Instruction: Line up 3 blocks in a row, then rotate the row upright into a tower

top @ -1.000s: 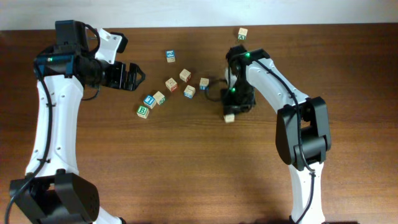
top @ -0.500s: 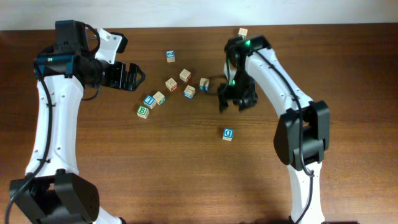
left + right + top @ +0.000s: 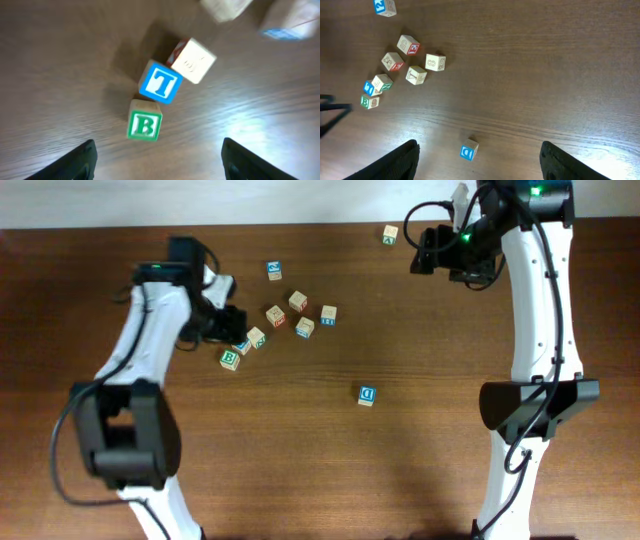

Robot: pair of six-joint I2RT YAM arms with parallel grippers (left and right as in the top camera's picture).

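Green "B" block (image 3: 145, 125): lying just ahead, between the parted left fingers (image 3: 75, 162).
Right fingers (image 3: 402, 160): hanging parted, empty, well away.

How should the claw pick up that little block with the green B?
Probably from straight above, pinching the green B block by the two faces left and right of the letter; both stand free. The blue block crowds the edge above the letter, so fingers would not fit there. The left claw hovers open nearby.
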